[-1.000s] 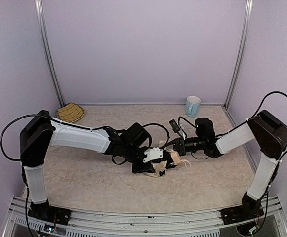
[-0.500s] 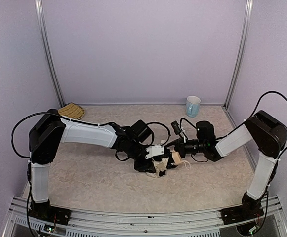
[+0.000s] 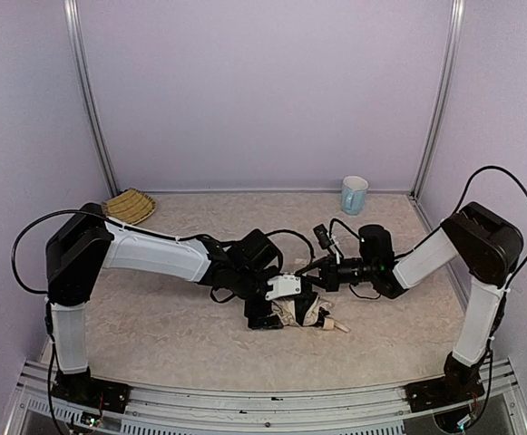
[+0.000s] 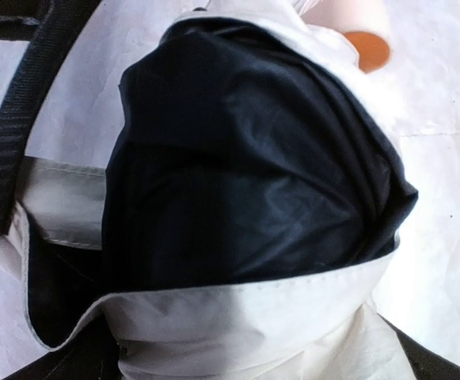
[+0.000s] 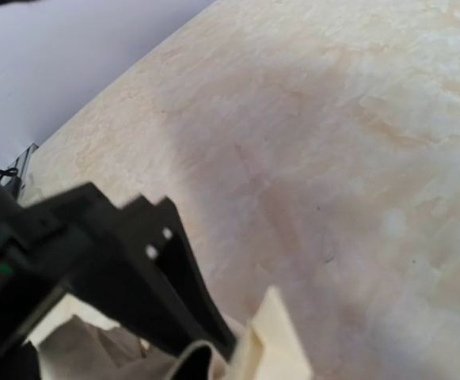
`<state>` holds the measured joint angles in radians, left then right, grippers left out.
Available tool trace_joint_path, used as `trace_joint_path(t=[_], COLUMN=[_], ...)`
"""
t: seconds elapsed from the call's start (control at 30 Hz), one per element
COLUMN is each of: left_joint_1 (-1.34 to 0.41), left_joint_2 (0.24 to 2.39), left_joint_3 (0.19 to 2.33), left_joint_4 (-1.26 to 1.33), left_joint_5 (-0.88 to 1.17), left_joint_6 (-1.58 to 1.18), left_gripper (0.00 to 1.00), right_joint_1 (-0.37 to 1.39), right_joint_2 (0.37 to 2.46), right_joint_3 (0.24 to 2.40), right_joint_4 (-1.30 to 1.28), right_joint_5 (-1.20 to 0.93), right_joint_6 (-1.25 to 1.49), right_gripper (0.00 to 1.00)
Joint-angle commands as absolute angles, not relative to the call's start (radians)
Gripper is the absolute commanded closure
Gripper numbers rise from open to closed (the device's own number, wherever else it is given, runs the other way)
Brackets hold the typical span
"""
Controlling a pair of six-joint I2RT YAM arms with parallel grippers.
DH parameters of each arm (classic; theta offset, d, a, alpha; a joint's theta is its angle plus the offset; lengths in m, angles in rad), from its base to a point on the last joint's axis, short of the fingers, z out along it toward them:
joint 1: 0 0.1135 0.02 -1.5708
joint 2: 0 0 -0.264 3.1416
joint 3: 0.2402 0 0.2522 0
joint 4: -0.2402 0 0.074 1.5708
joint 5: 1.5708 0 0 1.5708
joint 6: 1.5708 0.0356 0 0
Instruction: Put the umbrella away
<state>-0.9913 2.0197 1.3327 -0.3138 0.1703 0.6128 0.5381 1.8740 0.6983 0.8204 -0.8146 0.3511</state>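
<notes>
Left claw [image 3: 277, 306] hovers over the umbrella [image 3: 304, 313] mid-surface [image 3: 154, 308], wide open; right claw [image 3: 316, 276] clenched beside it. Fabric looks light, floppy, slippery; the stiff handle [image 3: 334, 324] suits gripping.

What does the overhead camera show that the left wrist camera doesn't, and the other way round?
Only the overhead view: the left arm and right arm meeting mid-table, a mug at the back right, and a basket at the back left.
Only the left wrist view: the dark lining of the umbrella folded inside a cream hem, and the ribbing on a black gripper finger down the left edge.
Both: the crumpled umbrella lying on the table, with its tan handle poking out.
</notes>
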Motion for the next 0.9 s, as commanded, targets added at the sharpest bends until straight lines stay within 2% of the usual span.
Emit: trace_joint_path(t=[0.0,0.27,0.4,0.63,0.87], left_joint_1=[-0.996,-1.009,-0.994,-1.009,-1.060], left_joint_2=[1.948,1.761,1.696,1.775,1.869], left_joint_3=[1.295,1.125,0.995,0.946,0.975], left_joint_4=[-0.231,-0.160,-0.022,0.208,0.198], left_joint_5=[0.159,0.244,0.251,0.195,0.209], left_joint_6=[0.652,0.681,0.677,0.701,0.742], left_gripper=[0.01,0.01,0.01,0.01,0.07], right_joint_1=[0.531,0.522,0.519,0.518,0.518], right_joint_2=[1.913,1.903,1.895,1.905,1.921], right_joint_3=[0.700,0.717,0.730,0.745,0.753], right_joint_4=[0.823,0.799,0.777,0.764,0.762], right_joint_5=[-0.807,-0.815,-0.830,-0.821,-0.800], right_joint_6=[0.338,0.324,0.312,0.322,0.341], right_gripper=[1.00,1.00,1.00,1.00,1.00])
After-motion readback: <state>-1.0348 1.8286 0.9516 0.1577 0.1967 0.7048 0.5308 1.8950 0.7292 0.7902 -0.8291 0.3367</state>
